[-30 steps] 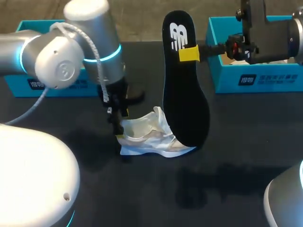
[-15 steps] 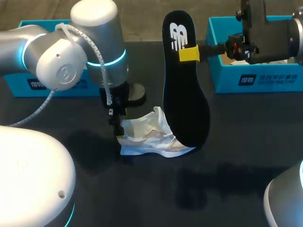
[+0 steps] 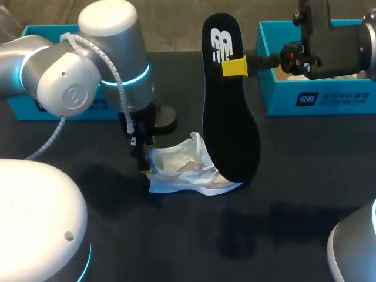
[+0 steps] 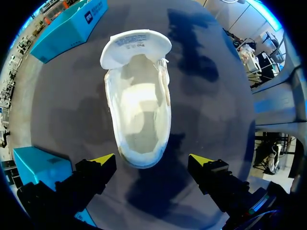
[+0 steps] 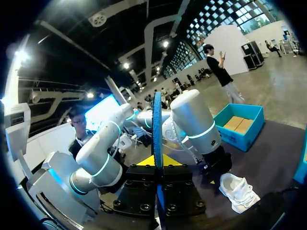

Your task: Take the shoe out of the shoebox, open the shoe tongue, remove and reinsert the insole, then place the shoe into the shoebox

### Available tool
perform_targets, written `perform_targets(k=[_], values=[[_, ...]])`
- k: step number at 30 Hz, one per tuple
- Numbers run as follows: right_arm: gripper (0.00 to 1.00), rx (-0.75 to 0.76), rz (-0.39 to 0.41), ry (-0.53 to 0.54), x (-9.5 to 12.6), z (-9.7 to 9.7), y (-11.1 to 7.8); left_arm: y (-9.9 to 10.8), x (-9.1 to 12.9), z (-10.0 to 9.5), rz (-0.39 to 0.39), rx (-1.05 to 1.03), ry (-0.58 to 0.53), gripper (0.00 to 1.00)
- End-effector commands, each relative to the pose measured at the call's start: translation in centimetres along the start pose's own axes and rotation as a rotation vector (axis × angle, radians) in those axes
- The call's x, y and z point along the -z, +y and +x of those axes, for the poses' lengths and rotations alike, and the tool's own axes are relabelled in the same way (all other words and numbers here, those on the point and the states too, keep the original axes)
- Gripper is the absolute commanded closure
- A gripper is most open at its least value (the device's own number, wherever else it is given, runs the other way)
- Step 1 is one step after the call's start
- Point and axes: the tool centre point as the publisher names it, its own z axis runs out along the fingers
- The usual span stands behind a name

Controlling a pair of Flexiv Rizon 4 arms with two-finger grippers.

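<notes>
A white shoe (image 3: pixel 185 170) lies on the black table, its tongue folded forward and its inside bare in the left wrist view (image 4: pixel 139 108). My left gripper (image 4: pixel 152 163) hangs open just above the shoe's heel, one yellow tip on each side; in the head view it (image 3: pixel 143 157) is at the shoe's left end. The black insole (image 3: pixel 228 100) hangs upright in the air above the shoe's right end, with my right gripper (image 3: pixel 235 66) shut on its upper part. In the right wrist view the insole (image 5: pixel 157 129) stands edge-on between the yellow fingertips (image 5: pixel 141 160), with the shoe (image 5: pixel 238 190) below.
A teal shoebox (image 3: pixel 314 88) stands at the back right behind my right arm. A second teal box (image 3: pixel 47 106) sits at the back left, partly hidden by my left arm. A dark disc (image 3: pixel 166 117) is part of the left gripper's wrist.
My left arm has shifted a little over the shoe's heel end, ending slightly left of where it was. The right arm and the insole have stayed still.
</notes>
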Motion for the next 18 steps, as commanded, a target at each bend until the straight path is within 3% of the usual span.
perform_targets(k=[1, 9, 18], values=[[1.0, -0.002, 0.002, -0.001, -0.4, -0.1, 0.2, -0.7, 1.4, -0.6, 0.006, -0.015, -0.014, 0.0], [1.0, -0.002, 0.002, -0.001, -0.4, -0.1, 0.2, -1.6, 3.1, -3.3, 0.003, -0.028, -0.038, 0.0], [1.0, -0.002, 0.002, -0.001, -0.4, -0.1, 0.2, -4.1, 1.0, -6.4, 0.064, -0.021, -0.026, 0.0]])
